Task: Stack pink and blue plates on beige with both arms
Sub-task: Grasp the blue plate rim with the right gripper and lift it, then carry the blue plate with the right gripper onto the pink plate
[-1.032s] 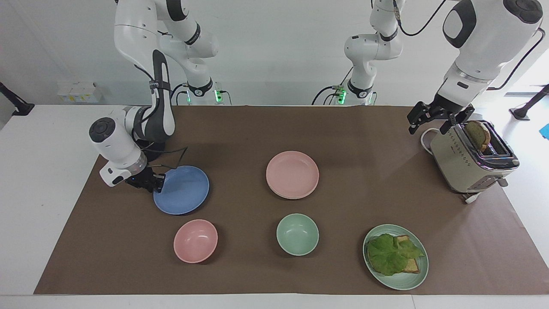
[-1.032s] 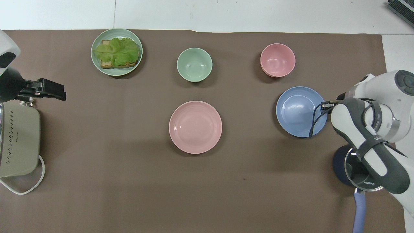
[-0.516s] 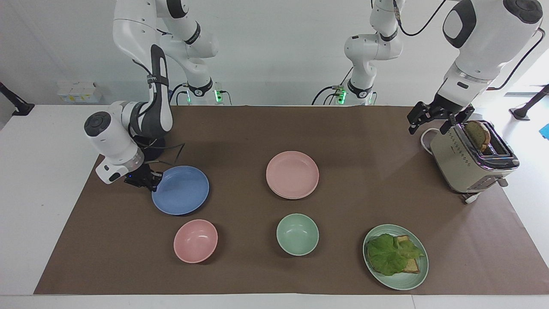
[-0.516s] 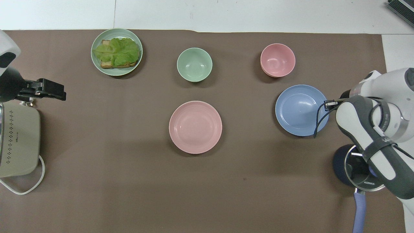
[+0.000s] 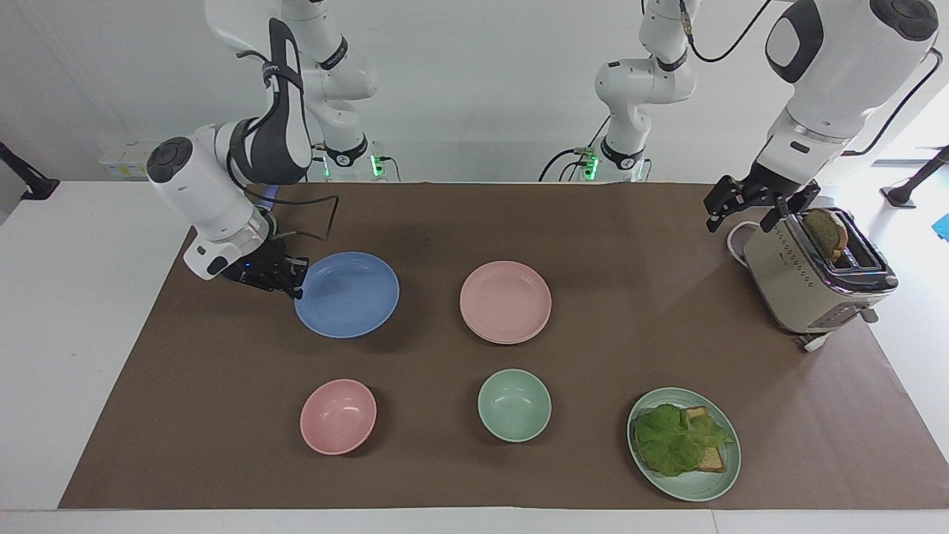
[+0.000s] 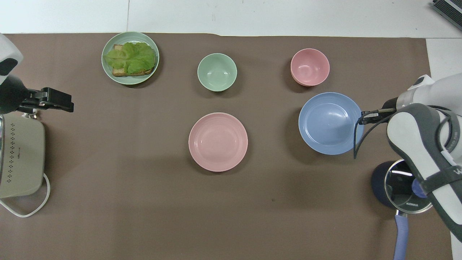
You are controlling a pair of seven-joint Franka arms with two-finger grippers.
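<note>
Facing view | right gripper [image 5: 291, 282] clamped on blue plate [image 5: 347, 294] rim, lifted beside pink plate [image 5: 506, 301] | left gripper [image 5: 758, 205] open over toaster [image 5: 815, 282], waiting | keep plate level, centre above pink plate before release

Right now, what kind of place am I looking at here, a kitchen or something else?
Probably a robotics lab staged as a kitchen: two white arms bolted at a paper-covered table, a toaster holding bread, and plastic dishes such as the blue plate laid out as props.

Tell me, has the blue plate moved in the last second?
Yes. The blue plate, gripped at its rim by the right gripper, has lifted off the mat and shifted toward the pink plate.
</note>
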